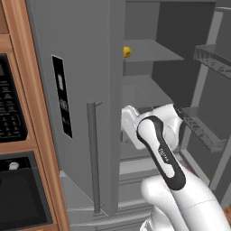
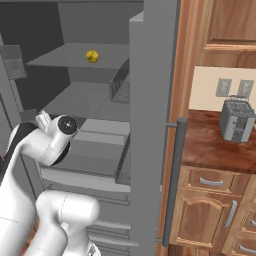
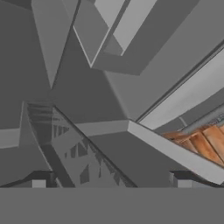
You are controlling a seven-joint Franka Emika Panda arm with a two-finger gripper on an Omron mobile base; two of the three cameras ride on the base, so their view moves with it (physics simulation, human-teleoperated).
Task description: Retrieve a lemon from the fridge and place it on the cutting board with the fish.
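Observation:
The lemon (image 1: 127, 52) (image 2: 92, 56), small and bright yellow, lies on an upper grey shelf inside the fridge (image 1: 76, 67) (image 2: 150, 100), whose doors stand open. My white arm (image 1: 160, 149) (image 2: 47, 142) bends in front of the lower shelves, well below the lemon. In the hand view my gripper (image 3: 111, 181) is open, its two dark fingertips (image 3: 39, 181) far apart with nothing between them; it faces grey fridge walls, shelves and a wire door bin (image 3: 65, 144). The cutting board and the fish are out of view.
Door bins (image 1: 210, 58) (image 2: 120, 90) jut from the open doors on either side of the arm. A black oven (image 1: 11, 113) sits in wooden cabinetry to the left. A grey toaster (image 2: 237, 120) stands on the reddish-brown counter (image 2: 205, 150) to the right.

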